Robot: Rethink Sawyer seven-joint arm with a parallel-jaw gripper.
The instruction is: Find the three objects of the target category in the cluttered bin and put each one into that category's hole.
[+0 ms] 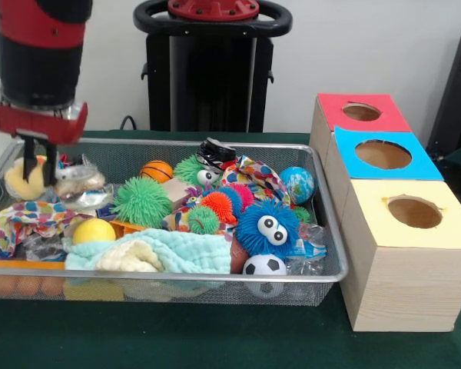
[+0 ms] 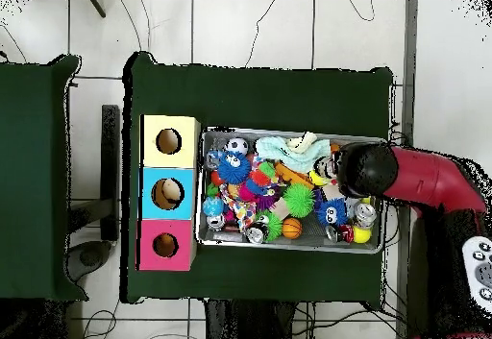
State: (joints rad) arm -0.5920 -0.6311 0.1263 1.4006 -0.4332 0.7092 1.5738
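Observation:
The silver wire-mesh bin (image 1: 334, 265) holds a heap of toys; it also shows in the overhead view (image 2: 388, 201). A crushed black and silver can (image 1: 213, 153) lies at the bin's far rim and shows small in the overhead view (image 2: 257, 236). My gripper (image 1: 40, 171) hangs over the bin's far left corner, its fingertips holding a yellow round thing (image 1: 20, 181). A shiny silvery object (image 1: 78, 184) lies just right of it; I cannot tell whether it is a can. The round hole (image 1: 361, 112) in the red-topped box is apart, at the right. In the overhead view the arm's head (image 2: 367, 170) hides the gripper.
The blue-topped box (image 1: 422, 163) and the yellow-topped box (image 1: 369, 223) stand in a row with the red one, beside the bin. Spiky balls, a blue fuzzy toy with eyes (image 1: 267, 227), a small football (image 1: 263, 265), cloths and a yellow ball (image 1: 94, 231) fill the bin.

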